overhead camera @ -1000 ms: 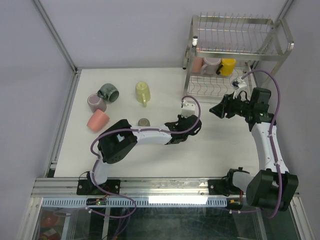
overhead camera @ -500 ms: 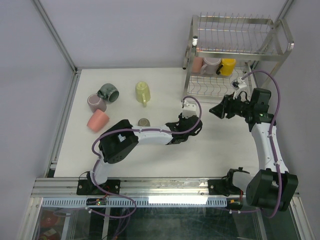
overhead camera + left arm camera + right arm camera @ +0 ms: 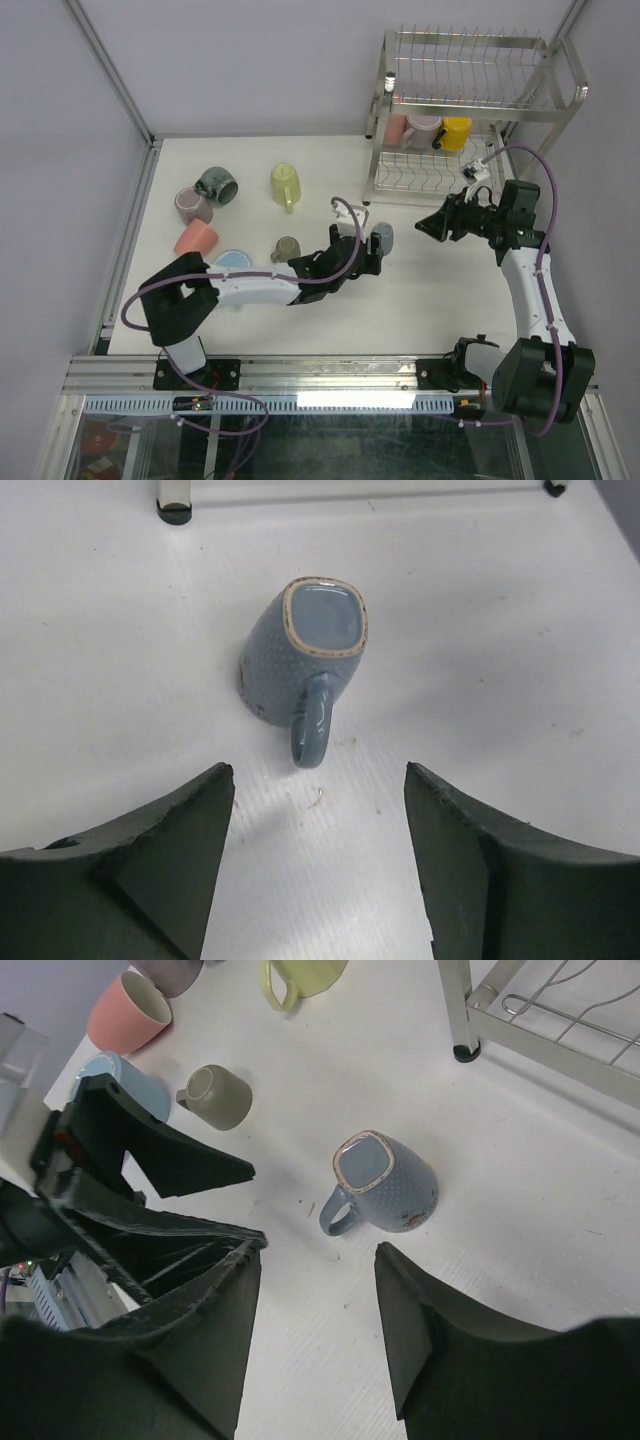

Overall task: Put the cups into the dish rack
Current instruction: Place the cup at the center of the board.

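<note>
Mug (image 3: 305,670) upside down, apparently apart from left claw (image 3: 317,777), rack leg (image 3: 173,505) beyond

No text, brand, number or sign can be read in any of the views. The only candidate is a small reddish mark (image 3: 408,1219) on the dotted side wall of the grey-blue mug (image 3: 300,650), which stands upside down on the tabletop (image 3: 520,630). The mark is too small and too blurred to tell whether it is lettering or a logo. In the left wrist view it shows only as a pinkish smudge at the mug's left edge.
</note>
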`<action>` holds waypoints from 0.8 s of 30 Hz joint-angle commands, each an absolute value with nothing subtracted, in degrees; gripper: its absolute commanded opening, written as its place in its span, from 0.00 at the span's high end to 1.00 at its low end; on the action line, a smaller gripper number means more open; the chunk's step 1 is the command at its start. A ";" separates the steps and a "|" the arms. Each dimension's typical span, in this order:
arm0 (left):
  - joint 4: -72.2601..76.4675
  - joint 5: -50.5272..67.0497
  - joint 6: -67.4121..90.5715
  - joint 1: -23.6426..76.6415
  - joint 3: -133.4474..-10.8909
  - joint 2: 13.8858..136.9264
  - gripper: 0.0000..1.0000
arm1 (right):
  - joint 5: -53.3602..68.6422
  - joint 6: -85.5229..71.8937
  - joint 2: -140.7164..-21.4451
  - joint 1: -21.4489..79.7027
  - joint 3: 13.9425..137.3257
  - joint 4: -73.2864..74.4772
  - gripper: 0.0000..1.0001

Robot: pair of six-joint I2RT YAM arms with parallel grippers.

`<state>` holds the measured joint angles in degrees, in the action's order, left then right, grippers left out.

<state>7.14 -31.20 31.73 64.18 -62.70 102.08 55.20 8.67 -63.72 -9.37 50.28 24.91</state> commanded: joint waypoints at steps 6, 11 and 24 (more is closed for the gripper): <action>41.32 -23.87 20.22 64.22 -36.94 84.81 0.03 | 58.90 9.80 -61.47 -8.80 48.43 21.02 0.48; 43.25 -23.42 19.50 62.67 -30.88 77.84 0.01 | 48.54 13.90 -61.36 -0.44 47.38 24.74 0.49; 41.75 -29.84 19.04 61.87 -21.46 63.64 0.01 | 17.49 -15.10 -67.02 15.82 36.56 8.37 0.51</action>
